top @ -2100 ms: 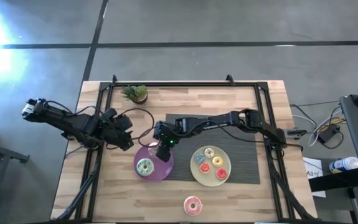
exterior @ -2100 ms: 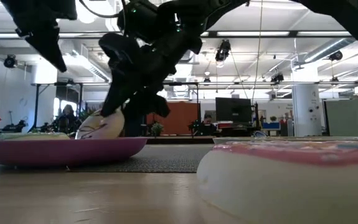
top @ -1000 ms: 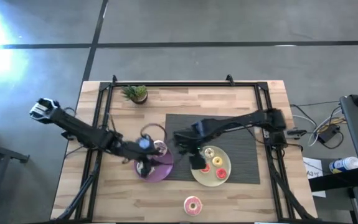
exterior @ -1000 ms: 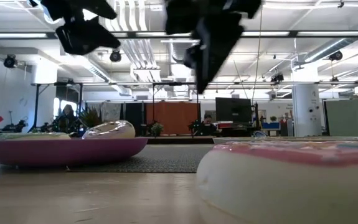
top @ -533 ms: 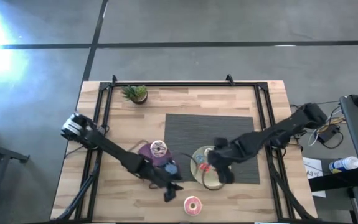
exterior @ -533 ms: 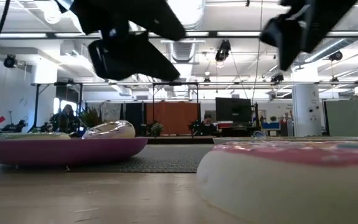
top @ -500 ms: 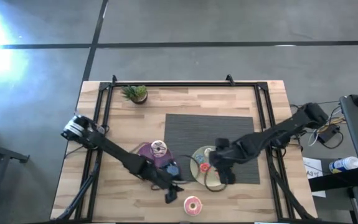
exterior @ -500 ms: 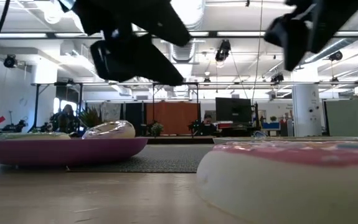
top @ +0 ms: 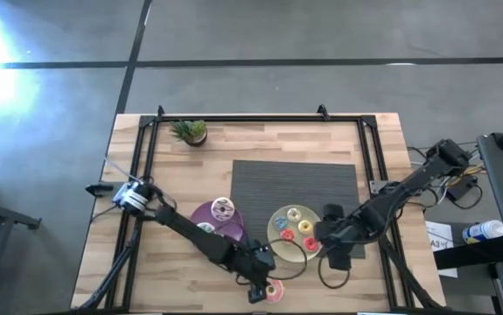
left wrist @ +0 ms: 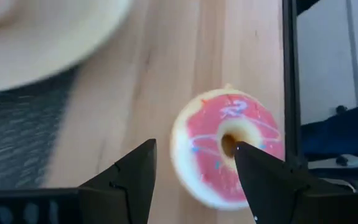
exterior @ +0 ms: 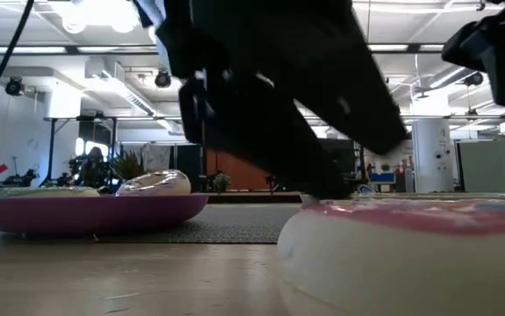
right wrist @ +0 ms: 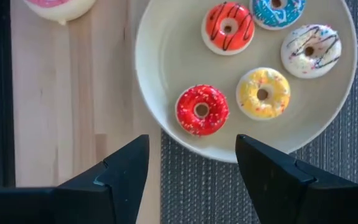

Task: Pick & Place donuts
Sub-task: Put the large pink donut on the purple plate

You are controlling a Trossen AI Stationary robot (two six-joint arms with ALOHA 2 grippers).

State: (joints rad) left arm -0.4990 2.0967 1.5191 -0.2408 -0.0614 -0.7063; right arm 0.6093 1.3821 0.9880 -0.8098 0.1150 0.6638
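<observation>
A pink-iced donut [top: 274, 291] lies flat on the bare wood near the table's near edge and fills the low view's foreground [exterior: 410, 246]. My left gripper [top: 258, 292] is open right over it. In the left wrist view the gripper [left wrist: 196, 145] has one finger beside the donut [left wrist: 228, 146] and the other over its hole. My right gripper [top: 334, 258] is open and hovers by the right rim of the yellow plate [right wrist: 166, 74], which carries several small donuts. A pale-iced donut [top: 223, 207] rests tilted on the purple plate [top: 207, 213]. My left gripper comes at the pink donut from above, slanting from the table's left. Its open fingers [left wrist: 263, 174] straddle one side of the ring. I cannot tell whether a fingertip touches the icing [exterior: 340, 204]. The donut lies flat on the wood.
A dark mat [top: 295, 179] lies under the yellow plate and part of the purple plate. A small potted plant [top: 190, 131] stands at the far left. The black frame rail [left wrist: 289, 81] runs close beside the pink donut. Bare wood lies left of the purple plate.
My left gripper has swung from beyond the purple plate's far left side toward the near edge and come down over the pink donut. My right gripper has moved right and toward the near edge, from above the purple plate to the yellow plate's right rim. The pale-iced donut, then in my right gripper, has been set down on the purple plate; the other donuts have stayed where they were.
</observation>
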